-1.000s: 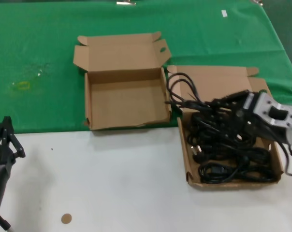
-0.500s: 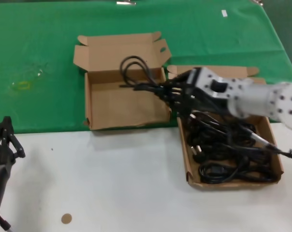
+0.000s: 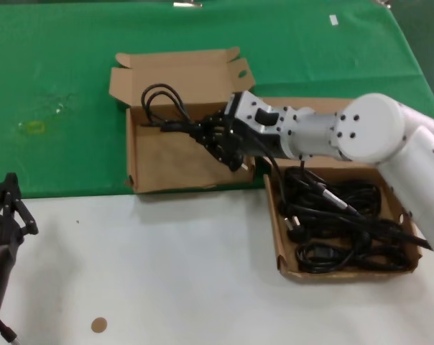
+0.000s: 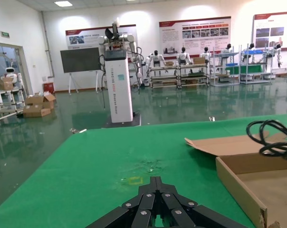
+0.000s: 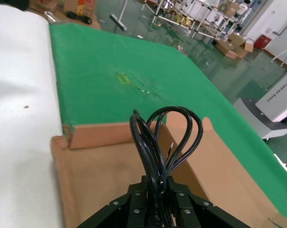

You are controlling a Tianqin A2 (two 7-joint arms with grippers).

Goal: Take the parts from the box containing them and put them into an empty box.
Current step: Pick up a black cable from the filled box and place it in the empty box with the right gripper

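Cardboard, brown and shallow, makes up both mailer boxes on the counter (image 3: 167,273), whose far part is covered by a green cloth (image 3: 66,79) while the near part is bare white. The empty box (image 3: 149,162) sits across the near edge of the green cloth toward the middle of the counter, its lid folded back and an oval hole showing in the lid's side flap. The right gripper (image 3: 215,138) reaches across over this box, its jaws clamped on a bundled cable (image 3: 162,100) whose black loops stand up beyond the jaws, above the box's far wall. In the right wrist view the same loops (image 5: 168,135) rise straight from between the closed jaws, with the box floor (image 5: 93,185) below them. A strand of that cable trails back from the gripper toward the other box.

Just beside the empty box, toward the counter's right edge, lies the box containing the remaining cables (image 3: 280,237), still heaped with tangled black cables and plugs (image 3: 339,230).

The left gripper (image 3: 7,205) is parked at the near left edge of the counter, well apart from both boxes; its fingers (image 4: 155,202) converge to a point with the jaws shut on nothing. A small tan disc (image 3: 98,325) lies on the white surface near the front edge.
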